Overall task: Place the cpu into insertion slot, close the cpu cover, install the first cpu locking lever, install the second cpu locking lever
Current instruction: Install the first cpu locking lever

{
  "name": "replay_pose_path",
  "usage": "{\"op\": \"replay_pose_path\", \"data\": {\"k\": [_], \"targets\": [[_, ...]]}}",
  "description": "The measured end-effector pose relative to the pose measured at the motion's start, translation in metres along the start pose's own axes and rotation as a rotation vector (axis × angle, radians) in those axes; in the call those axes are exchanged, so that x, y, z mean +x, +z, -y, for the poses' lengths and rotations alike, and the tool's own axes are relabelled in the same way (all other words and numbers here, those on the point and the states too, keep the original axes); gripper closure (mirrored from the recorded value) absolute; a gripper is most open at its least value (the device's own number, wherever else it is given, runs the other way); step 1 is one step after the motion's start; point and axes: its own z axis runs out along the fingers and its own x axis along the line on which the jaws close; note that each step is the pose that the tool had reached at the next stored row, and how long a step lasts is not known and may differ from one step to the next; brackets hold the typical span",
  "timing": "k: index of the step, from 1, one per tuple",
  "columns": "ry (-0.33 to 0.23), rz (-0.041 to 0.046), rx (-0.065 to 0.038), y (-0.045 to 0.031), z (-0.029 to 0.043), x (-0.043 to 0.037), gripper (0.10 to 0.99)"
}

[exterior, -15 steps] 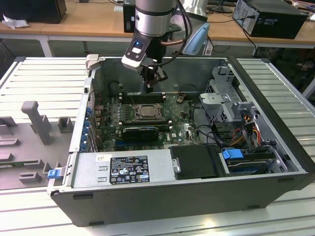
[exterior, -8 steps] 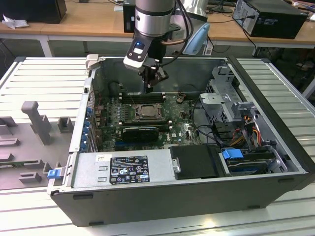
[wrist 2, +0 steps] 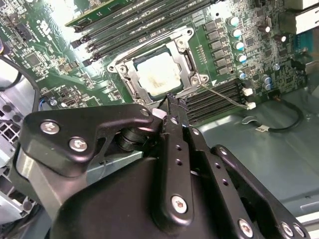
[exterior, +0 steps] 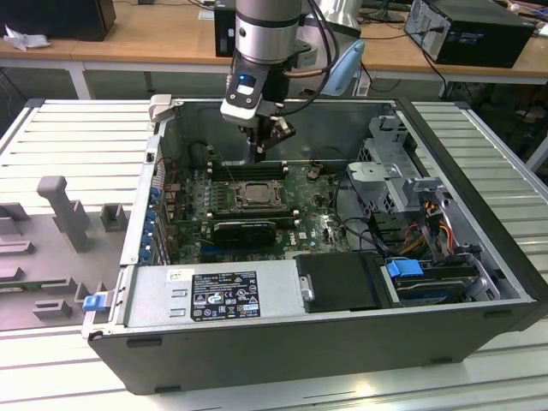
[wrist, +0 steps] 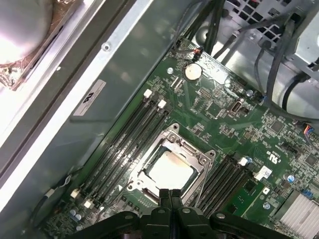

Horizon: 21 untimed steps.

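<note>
You have the cpu lying flat in the slot, its pale, silvery-beige square top facing up and catching a bright glare in both wrist views. The top looks smooth, with a faint mottling toward the middle. The cover is down over it: a thin silvery frame whose square window leaves the chip's top bare, with screw heads at its corners.

Your gripper hangs just above one edge of the cover, fingertips pressed together with no gap between them and nothing visibly caught there. In the second wrist view the tip points down at the frame's rim; you cannot tell whether it touches the metal. In the exterior view the gripper stands over the slot's far side, inside the case.

The green board surrounds the slot, with long black memory slots on two opposite sides. A thin metal rod runs from the slot's corner out over one bank of them.
</note>
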Motion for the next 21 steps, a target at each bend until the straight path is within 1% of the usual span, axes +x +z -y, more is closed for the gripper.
{"op": "replay_pose_path", "data": {"k": [3,5,6,8,9,10,11,13,15,18,21], "targets": [[-0.025,-0.0001,0.001,0.0,0.0,0.0,0.98],[-0.064,-0.0003,0.002,0.0,0.0,0.0,0.98],[-0.089,-0.0004,0.003,0.0,0.0,0.0,0.98],[-0.167,-0.0003,0.005,0.0,0.0,0.0,0.98],[-0.185,0.0004,0.004,0.0,0.0,-0.0001,0.98],[-0.215,0.0027,0.002,0.0002,0.0,-0.0001,0.98],[-0.255,0.0073,-0.002,0.0007,0.0001,-0.0002,0.98],[-0.312,0.007,0.0,0.0012,0.0001,-0.0002,0.98],[-0.384,0.0074,0.0,0.0019,0.0001,-0.0003,0.98],[-0.46,0.0144,-0.005,0.0035,0.0003,-0.0005,0.98],[-0.51,0.0168,-0.007,0.0052,0.0014,-0.0013,0.98]]}}
